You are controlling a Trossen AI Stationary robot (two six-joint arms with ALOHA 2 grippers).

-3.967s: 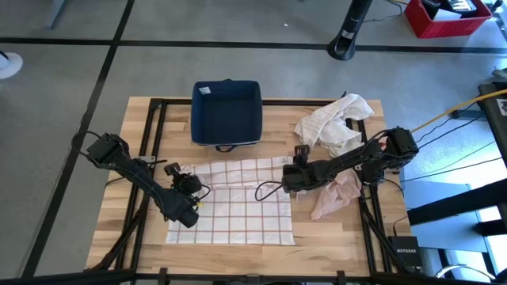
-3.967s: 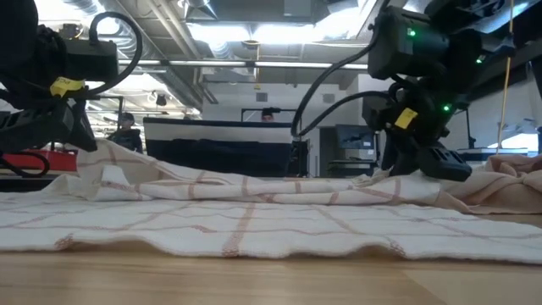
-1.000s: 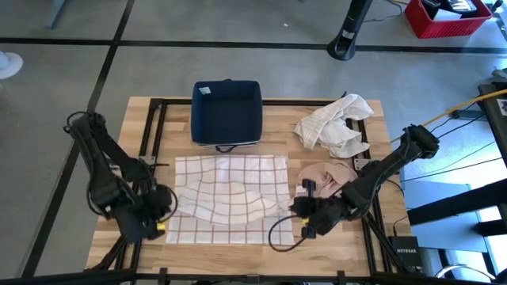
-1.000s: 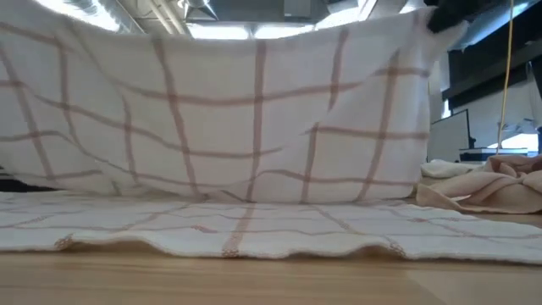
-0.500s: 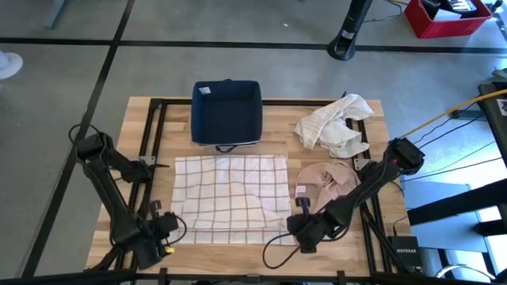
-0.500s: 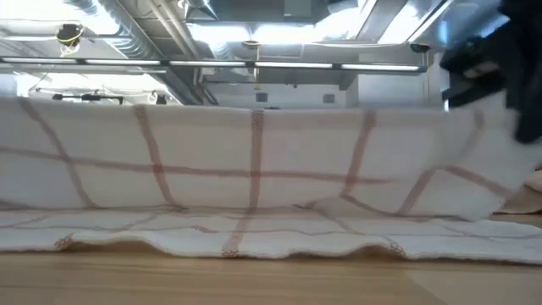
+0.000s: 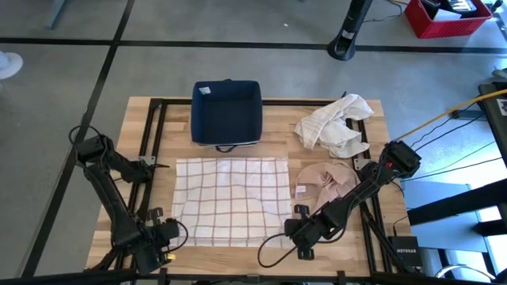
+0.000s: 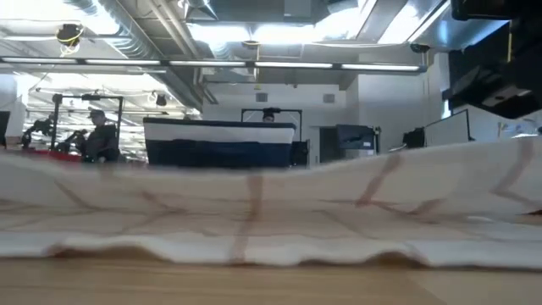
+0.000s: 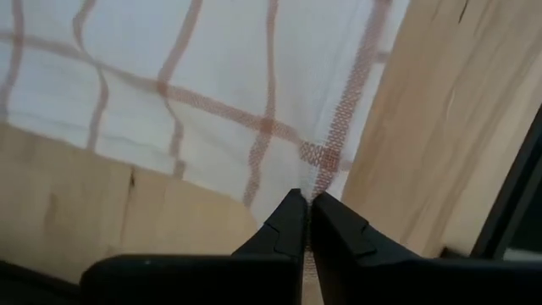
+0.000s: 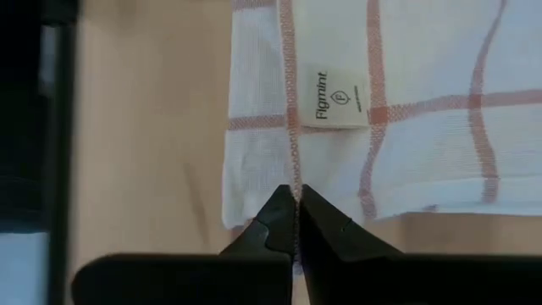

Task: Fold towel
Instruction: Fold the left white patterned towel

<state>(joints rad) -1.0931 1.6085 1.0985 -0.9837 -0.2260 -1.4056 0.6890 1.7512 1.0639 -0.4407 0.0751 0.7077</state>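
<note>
High view: lying folded on table [image 7: 348, 237], checked towel [image 7: 230, 198]; pinching its near corners, left gripper [image 9: 306, 222] and right gripper [image 10: 296, 212], jaws clamped tight.

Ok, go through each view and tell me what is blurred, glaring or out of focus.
High view: evenly lit, sharp, checked towel crisp. Low view: the towel's near fold is soft, ceiling lights glare. Left wrist view: the left gripper is slightly soft, weave clear. Right wrist view: the right gripper is dark, the towel's label readable.
</note>
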